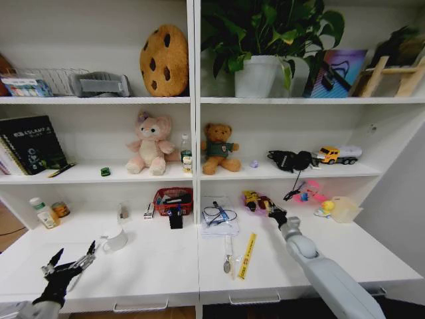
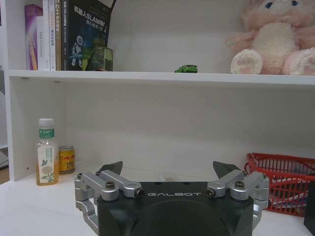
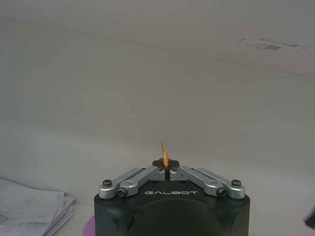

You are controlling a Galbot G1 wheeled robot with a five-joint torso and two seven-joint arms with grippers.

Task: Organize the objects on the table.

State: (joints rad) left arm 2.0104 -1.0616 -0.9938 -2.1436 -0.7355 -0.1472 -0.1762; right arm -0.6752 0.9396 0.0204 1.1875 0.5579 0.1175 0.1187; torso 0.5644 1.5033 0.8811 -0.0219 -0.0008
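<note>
The white table (image 1: 153, 266) carries small clutter. A yellow strip (image 1: 247, 256) and a metal spoon-like tool (image 1: 228, 256) lie near its front. Behind them a blue pen (image 1: 221, 211) rests on a clear bag of papers (image 1: 219, 224). My right gripper (image 1: 271, 211) reaches to the back of the table, held well above a purple bowl of small packets. The right wrist view shows this gripper (image 3: 166, 164) shut on a thin yellow-orange sliver (image 3: 164, 153). My left gripper (image 1: 73, 260) hovers open over the front left corner, holding nothing (image 2: 168, 172). A tiny green toy car (image 2: 186, 69) stands on the shelf above.
A red basket (image 1: 174, 198) and a black box (image 1: 176, 219) stand mid-table, with a clear cup (image 1: 114, 240) to their left. A bottle (image 2: 47, 152) and a can (image 2: 66, 158) sit far left. A yellow duck and a tub (image 1: 345, 208) sit at the right. Plush toys fill the shelf above.
</note>
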